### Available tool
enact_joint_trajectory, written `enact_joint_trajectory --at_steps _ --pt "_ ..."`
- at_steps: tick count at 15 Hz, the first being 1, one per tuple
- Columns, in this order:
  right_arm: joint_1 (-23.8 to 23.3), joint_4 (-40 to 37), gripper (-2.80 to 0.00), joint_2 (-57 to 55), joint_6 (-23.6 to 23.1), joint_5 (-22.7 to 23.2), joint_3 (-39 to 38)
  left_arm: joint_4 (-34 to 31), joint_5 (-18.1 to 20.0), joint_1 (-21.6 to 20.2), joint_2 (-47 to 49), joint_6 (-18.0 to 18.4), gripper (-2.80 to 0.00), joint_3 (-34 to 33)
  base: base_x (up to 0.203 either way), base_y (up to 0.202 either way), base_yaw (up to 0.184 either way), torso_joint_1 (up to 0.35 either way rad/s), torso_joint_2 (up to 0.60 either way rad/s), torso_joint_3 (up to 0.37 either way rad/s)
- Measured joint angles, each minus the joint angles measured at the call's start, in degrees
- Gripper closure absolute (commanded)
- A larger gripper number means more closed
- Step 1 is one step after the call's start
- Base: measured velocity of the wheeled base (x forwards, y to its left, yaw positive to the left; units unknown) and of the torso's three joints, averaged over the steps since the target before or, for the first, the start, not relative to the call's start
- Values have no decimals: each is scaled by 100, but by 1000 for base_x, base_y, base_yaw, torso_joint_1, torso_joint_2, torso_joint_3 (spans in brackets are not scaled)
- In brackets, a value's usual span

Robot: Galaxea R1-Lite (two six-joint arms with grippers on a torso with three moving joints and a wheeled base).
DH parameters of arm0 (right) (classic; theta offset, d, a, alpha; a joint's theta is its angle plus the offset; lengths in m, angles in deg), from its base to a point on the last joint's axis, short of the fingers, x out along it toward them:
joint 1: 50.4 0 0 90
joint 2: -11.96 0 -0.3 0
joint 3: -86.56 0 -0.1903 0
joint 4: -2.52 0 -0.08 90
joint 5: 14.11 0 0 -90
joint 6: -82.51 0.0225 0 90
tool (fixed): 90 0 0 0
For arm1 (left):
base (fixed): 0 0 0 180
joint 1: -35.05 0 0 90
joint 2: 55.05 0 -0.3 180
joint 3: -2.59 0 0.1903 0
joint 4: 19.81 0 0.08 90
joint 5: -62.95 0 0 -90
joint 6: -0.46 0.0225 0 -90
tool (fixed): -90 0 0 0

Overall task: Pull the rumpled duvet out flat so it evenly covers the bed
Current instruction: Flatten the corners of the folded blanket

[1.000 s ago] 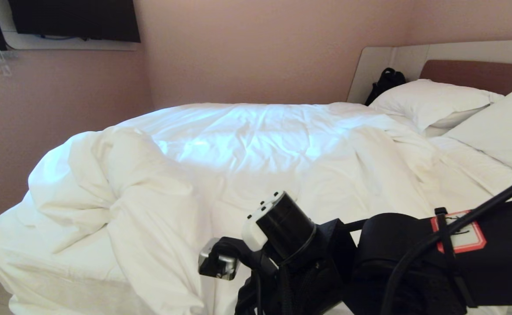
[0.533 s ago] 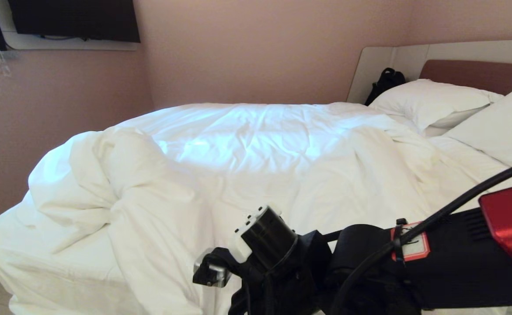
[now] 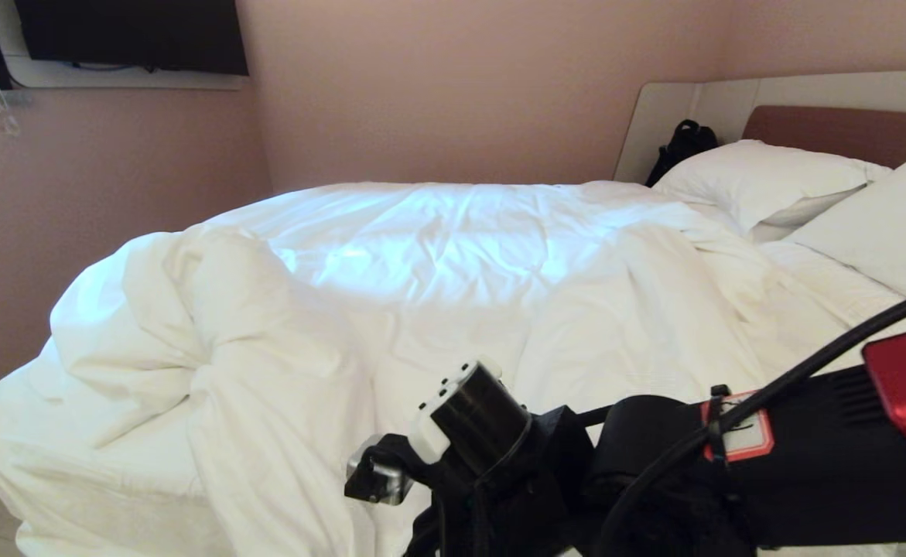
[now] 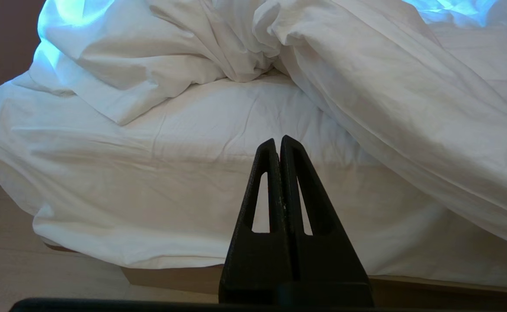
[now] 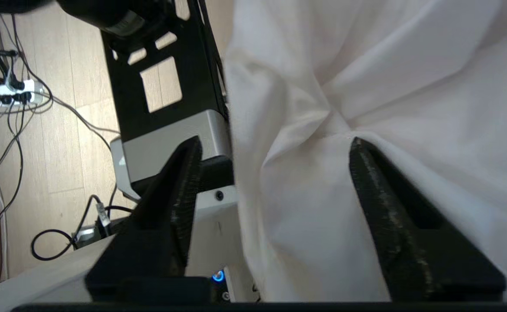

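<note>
Straddling a hanging duvet [image 5: 344, 108] fold at the bed's [image 4: 171, 277] near edge, right gripper [image 5: 275, 151] spread, seemingly released; left gripper [image 4: 278, 147] clenched.

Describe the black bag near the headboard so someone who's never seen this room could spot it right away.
Start at the bed and follow it to the pillow end, where a beige panel meets the pink wall. Behind the far pillow, in that corner, sits the black bag. It is a dark thing against white bedding.
</note>
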Motion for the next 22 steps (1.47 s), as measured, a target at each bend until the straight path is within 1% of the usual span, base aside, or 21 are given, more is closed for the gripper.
enact_joint_trajectory --at_steps 3,6,7,10,14,17,20,22 --pt "-86 2 -280 538 162 -17 2 -3 0 0 0 -2 0 0 0 0 0 0 0 0" --pt "-525 9 -280 924 275 -60 58 0 0 0 0 -2 0 0 0 0 0 0 0 0" --pt "-665 17 0 963 307 -112 100 0 0 0 0 -2 0 0 0 0 0 0 0 0" --pt "-991 23 0 845 382 -265 217 0 0 0 0 -4 0 0 0 0 0 0 0 0" --pt "-1086 26 0 336 442 -476 251 0 0 0 0 0 0 0 0 0 0 0 0 0" --pt "-877 80 0 -99 673 -724 89 0 0 0 0 -1 0 0 0 0 0 0 0 0" --pt "-571 337 0 -458 968 -1011 -79 0 0 0 0 1 0 0 0 0 0 0 0 0" --pt "-461 500 0 -725 1145 -1216 -111 0 0 0 0 2 0 0 0 0 0 0 0 0"
